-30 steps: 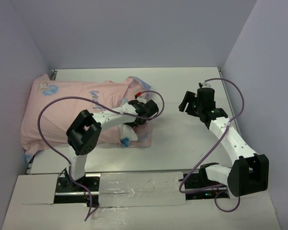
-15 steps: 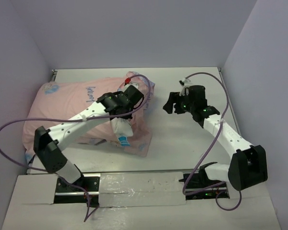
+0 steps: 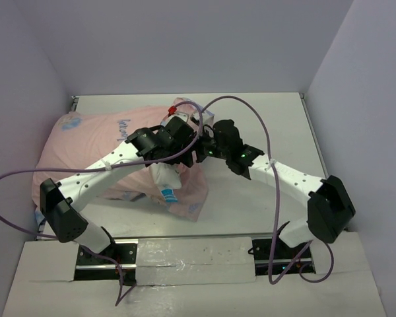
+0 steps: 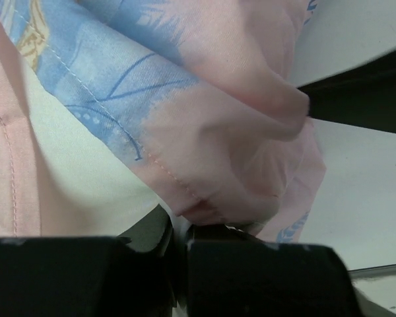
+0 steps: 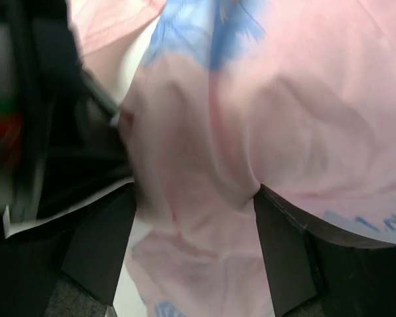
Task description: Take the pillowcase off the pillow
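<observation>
The pink pillowcase (image 3: 92,148) lies across the table's left half, its open end bunched near the middle. My left gripper (image 3: 179,134) is shut on a fold of the pillowcase (image 4: 237,132) at that end, its jaws (image 4: 179,232) pressed together on pink cloth. Inside the opening shows the white pillow (image 4: 86,178). My right gripper (image 3: 203,149) sits right beside the left one. In the right wrist view it (image 5: 191,247) stands open, and loose pink pillowcase fabric (image 5: 204,198) hangs between its two dark fingers (image 5: 285,254).
Grey walls close in the table (image 3: 264,119) on the left, back and right. Purple cables (image 3: 251,109) arc over both arms. A loose flap of the case with blue print (image 3: 168,193) lies toward the near edge.
My right arm has swung left across the table and pushed its open jaws onto the pillowcase's open end. The left arm stretched out further back, lifting the held edge.
</observation>
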You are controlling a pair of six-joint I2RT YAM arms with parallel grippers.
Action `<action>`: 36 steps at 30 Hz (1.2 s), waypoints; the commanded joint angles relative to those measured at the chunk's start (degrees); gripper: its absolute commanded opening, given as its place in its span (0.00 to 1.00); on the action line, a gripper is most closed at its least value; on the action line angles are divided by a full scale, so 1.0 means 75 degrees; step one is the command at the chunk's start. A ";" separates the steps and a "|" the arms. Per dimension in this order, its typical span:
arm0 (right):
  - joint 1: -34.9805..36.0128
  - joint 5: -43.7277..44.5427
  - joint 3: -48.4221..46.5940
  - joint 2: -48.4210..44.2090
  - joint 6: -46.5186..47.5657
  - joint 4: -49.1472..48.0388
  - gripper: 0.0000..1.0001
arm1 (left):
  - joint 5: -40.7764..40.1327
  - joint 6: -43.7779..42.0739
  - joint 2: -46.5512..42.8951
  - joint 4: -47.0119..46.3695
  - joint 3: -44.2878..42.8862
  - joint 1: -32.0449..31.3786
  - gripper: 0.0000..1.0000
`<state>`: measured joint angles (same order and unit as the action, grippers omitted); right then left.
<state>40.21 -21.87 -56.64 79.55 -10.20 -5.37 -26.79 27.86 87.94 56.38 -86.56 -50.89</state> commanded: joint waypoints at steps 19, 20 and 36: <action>-0.2184 0.6935 -0.0815 -0.0024 -0.2579 0.2028 0.00 | 0.0103 0.0692 -0.0640 -0.0088 0.0866 0.0048 0.00; -0.2301 0.6935 -0.0931 -0.0024 -0.2474 0.2063 0.00 | 0.0137 0.0680 -0.0582 -0.0064 0.0901 0.0059 0.00; -0.3321 0.6219 -0.1856 0.1063 -0.2214 0.1103 0.00 | 0.0439 0.0294 -0.2290 -0.1667 0.0925 0.0071 0.00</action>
<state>21.43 9.80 -65.34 84.75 -28.75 11.11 -21.80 33.41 81.17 40.36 -79.53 -51.33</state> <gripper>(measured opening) 0.012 0.069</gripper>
